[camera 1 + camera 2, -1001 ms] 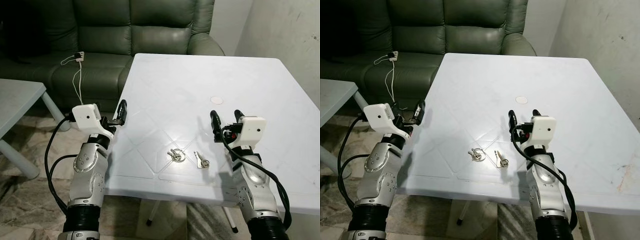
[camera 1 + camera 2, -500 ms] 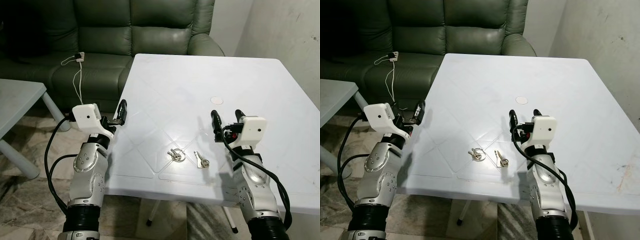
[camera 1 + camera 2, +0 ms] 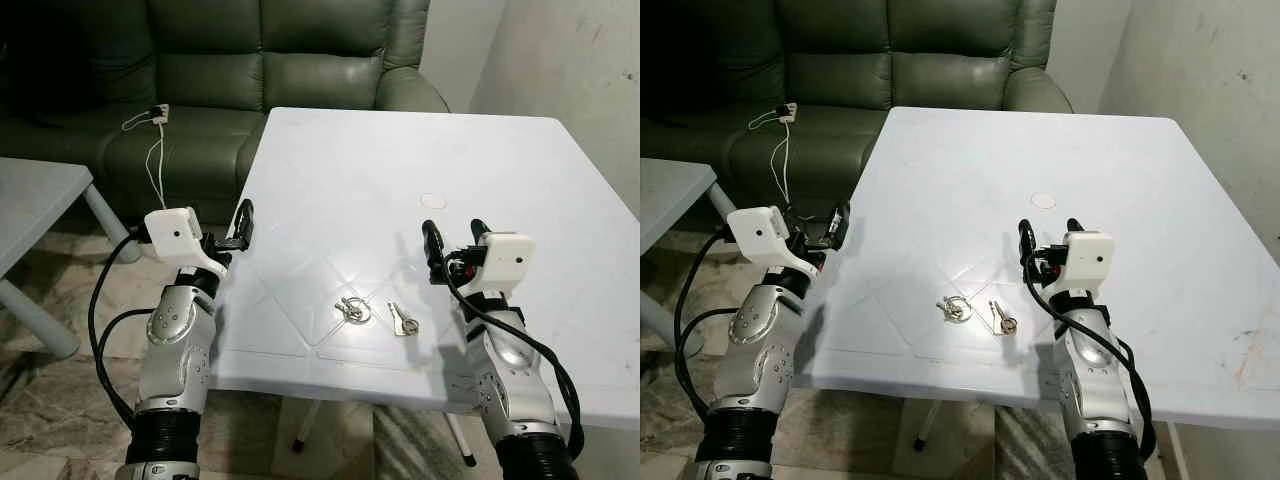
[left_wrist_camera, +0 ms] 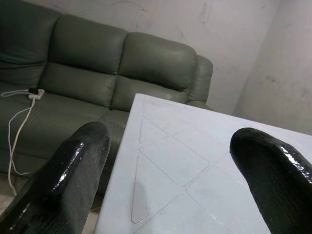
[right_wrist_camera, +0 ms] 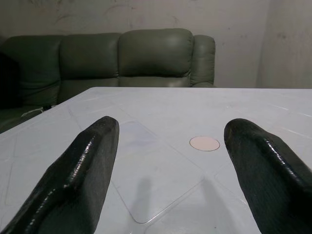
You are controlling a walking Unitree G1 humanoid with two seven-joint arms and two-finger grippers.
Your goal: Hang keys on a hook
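Note:
A small key ring with keys point(image 3: 352, 310) lies on the white table point(image 3: 400, 150) near its front edge, and a single silver key point(image 3: 403, 320) lies just to its right. My left gripper point(image 3: 232, 232) hovers open at the table's left edge, well above the top and well left of the keys. My right gripper point(image 3: 455, 238) is open well above the table, behind and to the right of the single key. Both wrist views show open fingers point(image 4: 63, 180) point(image 5: 83, 165) with nothing between them.
A small round pale disc point(image 3: 433, 200) sits on the table beyond my right gripper. A green sofa point(image 3: 250, 60) stands behind the table with a white charger cable point(image 3: 152, 120) on its seat. A low grey table point(image 3: 30, 200) is at the left, a wall point(image 3: 580, 60) at the right.

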